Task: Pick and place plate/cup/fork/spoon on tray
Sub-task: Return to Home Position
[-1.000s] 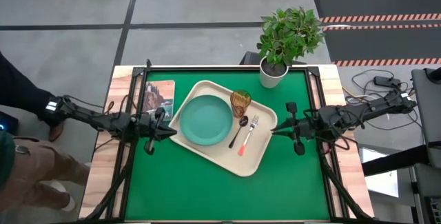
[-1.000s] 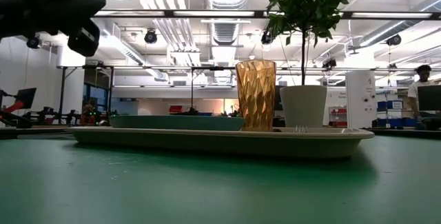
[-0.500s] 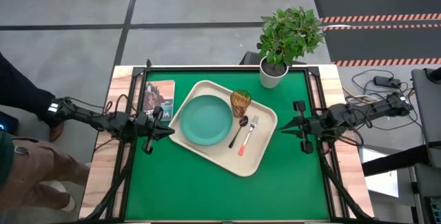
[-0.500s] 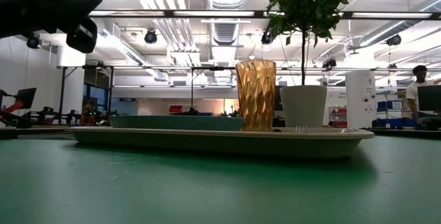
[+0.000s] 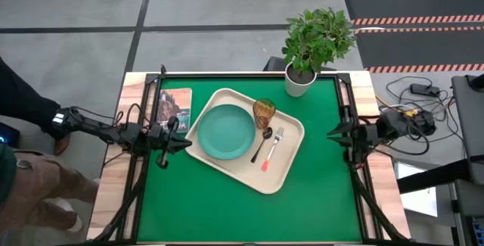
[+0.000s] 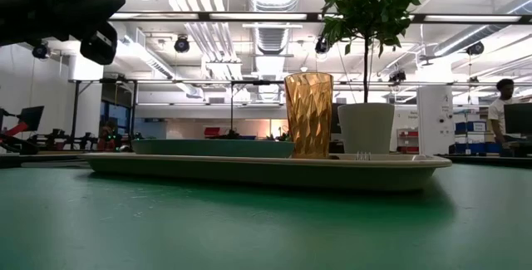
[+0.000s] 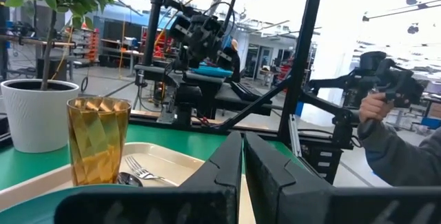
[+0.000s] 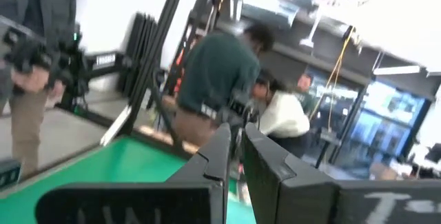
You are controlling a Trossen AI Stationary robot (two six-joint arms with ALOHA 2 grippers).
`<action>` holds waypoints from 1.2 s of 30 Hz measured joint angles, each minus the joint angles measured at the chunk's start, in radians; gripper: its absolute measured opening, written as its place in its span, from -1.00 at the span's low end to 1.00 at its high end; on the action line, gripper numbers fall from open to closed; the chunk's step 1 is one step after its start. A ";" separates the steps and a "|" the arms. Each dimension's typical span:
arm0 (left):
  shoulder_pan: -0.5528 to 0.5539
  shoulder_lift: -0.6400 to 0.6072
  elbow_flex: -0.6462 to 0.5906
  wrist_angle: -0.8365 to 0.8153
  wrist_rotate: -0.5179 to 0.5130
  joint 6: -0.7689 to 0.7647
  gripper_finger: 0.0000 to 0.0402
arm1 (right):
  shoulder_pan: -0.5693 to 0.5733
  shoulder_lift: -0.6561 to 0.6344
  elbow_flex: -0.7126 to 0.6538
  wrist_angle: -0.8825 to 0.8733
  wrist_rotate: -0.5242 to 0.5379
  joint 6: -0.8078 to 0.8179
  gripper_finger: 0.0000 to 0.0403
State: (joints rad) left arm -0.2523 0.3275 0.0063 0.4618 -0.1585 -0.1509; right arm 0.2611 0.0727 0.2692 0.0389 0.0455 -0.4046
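Note:
The cream tray (image 5: 283, 166) lies slantwise in the middle of the green table. On it rest the teal plate (image 5: 227, 131), the amber cup (image 5: 264, 111) standing upright, the dark spoon (image 5: 262, 143) and the red-handled fork (image 5: 271, 150), side by side. My left gripper (image 5: 181, 146) is shut and empty, just off the tray's left edge. Its wrist view shows the cup (image 7: 96, 138) and the fork's tines (image 7: 141, 170). My right gripper (image 5: 333, 134) is shut and empty near the table's right edge, well clear of the tray.
A plant in a white pot (image 5: 301, 78) stands at the far edge. A picture-covered book (image 5: 174, 106) lies left of the tray. A person (image 5: 23, 125) is beside the table's left side. Bare green mat lies near and right of the tray.
My right gripper has drawn back from beside the tray toward the table's right edge, staying shut and empty. The things on the tray have not moved.

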 joint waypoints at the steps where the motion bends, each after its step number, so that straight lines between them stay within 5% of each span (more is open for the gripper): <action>1: 0.000 0.000 0.000 0.000 0.000 0.000 -1.00 | 0.000 -0.020 -0.008 -0.020 0.002 0.002 -0.87; 10: 0.000 0.003 -0.001 0.000 -0.005 0.001 -1.00 | 0.000 -0.057 -0.029 -0.063 -0.013 0.021 -0.87; 16: 0.000 0.016 -0.001 0.001 -0.008 0.001 -1.00 | 0.000 -0.072 -0.083 -0.063 -0.118 0.015 -0.87; 26: 0.000 0.070 -0.002 0.001 -0.008 0.001 -1.00 | 0.000 -0.065 -0.256 0.083 -0.128 0.142 -0.87; 32: 0.000 0.112 -0.002 0.000 -0.008 0.002 -1.00 | 0.000 -0.045 -0.257 0.052 -0.034 0.189 -0.87; 36: 0.000 0.140 -0.002 0.000 -0.008 0.002 -1.00 | 0.000 -0.041 -0.256 -0.005 0.094 0.054 -0.87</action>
State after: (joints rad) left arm -0.2527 0.4678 0.0044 0.4622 -0.1661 -0.1493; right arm 0.2607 0.0314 0.0129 0.0335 0.1399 -0.3504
